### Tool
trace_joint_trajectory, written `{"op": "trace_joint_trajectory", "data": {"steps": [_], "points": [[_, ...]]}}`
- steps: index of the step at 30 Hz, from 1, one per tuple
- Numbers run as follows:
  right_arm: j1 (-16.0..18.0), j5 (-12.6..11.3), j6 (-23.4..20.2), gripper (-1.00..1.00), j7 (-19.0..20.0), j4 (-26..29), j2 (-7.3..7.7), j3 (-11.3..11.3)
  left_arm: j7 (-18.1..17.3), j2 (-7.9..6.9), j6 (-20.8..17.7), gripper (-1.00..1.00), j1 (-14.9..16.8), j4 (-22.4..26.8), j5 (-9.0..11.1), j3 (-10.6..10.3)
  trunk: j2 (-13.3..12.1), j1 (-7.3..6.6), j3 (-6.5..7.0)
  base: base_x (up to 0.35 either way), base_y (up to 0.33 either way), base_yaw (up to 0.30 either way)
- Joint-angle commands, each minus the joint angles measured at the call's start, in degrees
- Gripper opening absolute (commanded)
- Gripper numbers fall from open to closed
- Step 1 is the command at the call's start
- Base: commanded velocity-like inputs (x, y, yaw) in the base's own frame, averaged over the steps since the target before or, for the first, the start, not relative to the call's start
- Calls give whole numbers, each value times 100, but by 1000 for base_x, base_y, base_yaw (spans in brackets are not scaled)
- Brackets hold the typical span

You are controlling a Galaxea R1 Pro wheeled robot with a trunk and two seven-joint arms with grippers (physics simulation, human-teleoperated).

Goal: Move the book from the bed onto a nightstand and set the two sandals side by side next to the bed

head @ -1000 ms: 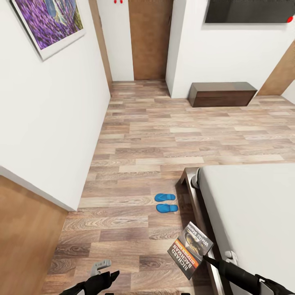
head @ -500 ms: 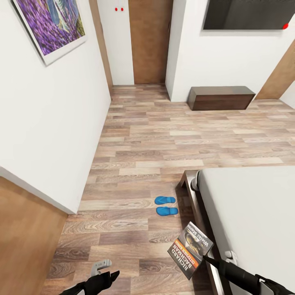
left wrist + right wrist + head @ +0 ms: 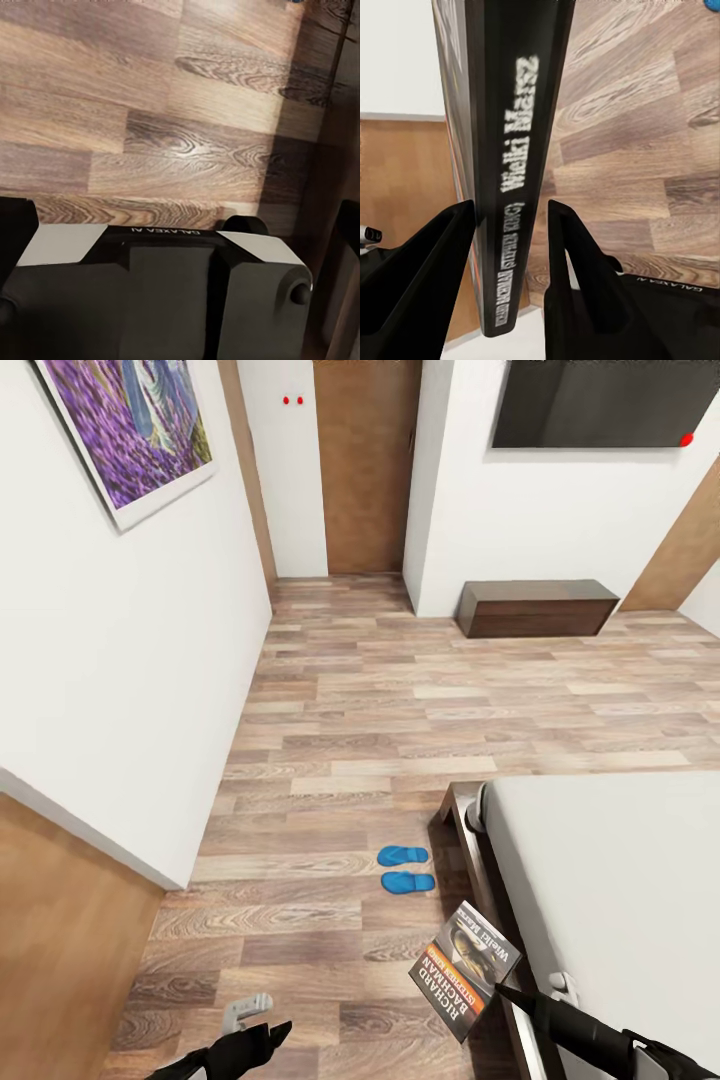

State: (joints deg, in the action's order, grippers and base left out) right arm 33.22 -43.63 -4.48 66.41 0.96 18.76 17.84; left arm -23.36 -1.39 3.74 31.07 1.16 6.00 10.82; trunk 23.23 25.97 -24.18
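Observation:
My right gripper (image 3: 500, 990) is shut on the book (image 3: 466, 968), a thin paperback with an orange band, held tilted over the floor beside the bed (image 3: 610, 880). In the right wrist view the book (image 3: 521, 112) stands edge-on between the two black fingers (image 3: 442, 247) of my right gripper (image 3: 510, 214). The two sandals (image 3: 403, 855) (image 3: 407, 881), bright blue, lie side by side on the wood floor just off the bed's dark frame corner (image 3: 462, 812). My left gripper (image 3: 262, 1040) hangs low over the floor, open and holding nothing. The nightstand is out of view.
A white wall with a purple picture (image 3: 130, 430) runs along the left. A low dark cabinet (image 3: 535, 607) stands under a black wall screen (image 3: 600, 405). A brown door (image 3: 365, 460) is at the far end. In the left wrist view my own base (image 3: 165, 300) sits over the planks.
The whole picture has slid slightly downward, so the camera moved. The book stays in my right gripper at the same spot; the sandals have not moved on the floor.

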Motion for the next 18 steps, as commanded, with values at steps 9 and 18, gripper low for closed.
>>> {"op": "trace_joint_trajectory", "data": {"steps": [9, 18], "points": [[1, -58, -48, -100, 20, 0, 4, 44, -28, -2, 4, 100, -7, -11, 59, -10, 9, 3, 77, 0, 0, 0], [2, -58, -44, -100, 21, 0, 4, 44, -28, 0, 4, 100, -21, -11, 59, -14, 9, 3, 161, 0, 0, 0]]}}
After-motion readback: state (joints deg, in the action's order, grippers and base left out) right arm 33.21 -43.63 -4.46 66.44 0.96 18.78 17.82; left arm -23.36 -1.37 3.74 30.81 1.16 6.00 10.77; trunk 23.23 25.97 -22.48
